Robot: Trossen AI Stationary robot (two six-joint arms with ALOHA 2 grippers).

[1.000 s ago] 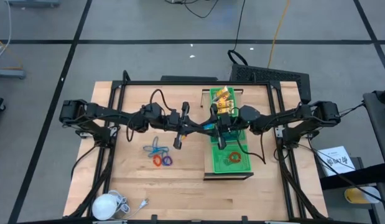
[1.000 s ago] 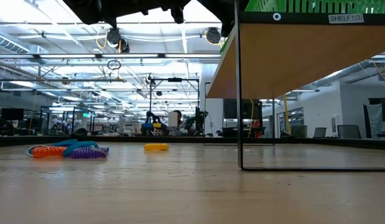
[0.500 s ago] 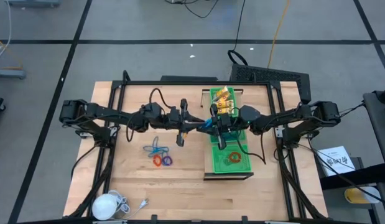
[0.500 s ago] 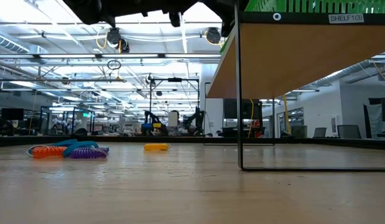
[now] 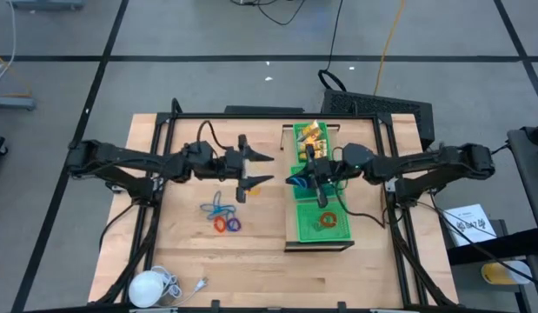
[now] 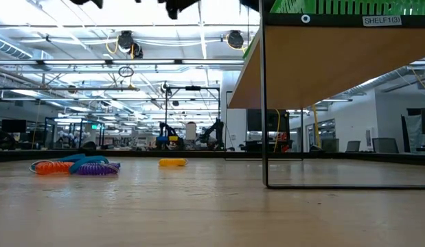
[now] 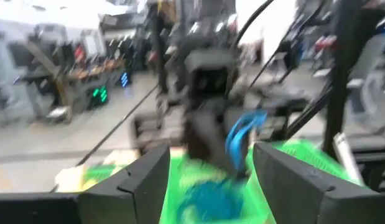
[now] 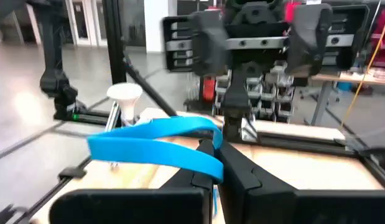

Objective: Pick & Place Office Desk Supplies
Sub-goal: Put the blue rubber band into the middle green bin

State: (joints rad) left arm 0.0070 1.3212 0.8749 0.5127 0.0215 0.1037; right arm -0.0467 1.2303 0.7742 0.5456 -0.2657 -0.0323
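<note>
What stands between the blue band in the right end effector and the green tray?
Nothing visible does. The right end effector is shut on the blue band at the green tray's left edge.

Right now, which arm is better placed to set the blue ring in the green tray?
Right. Its end effector is shut on the blue ring at the green tray. The left end effector is open, empty, beside the tray.

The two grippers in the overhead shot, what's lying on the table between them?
In the high view, between the open left gripper and the right gripper, shut on a blue band, only bare wooden table shows; nothing lies there.
</note>
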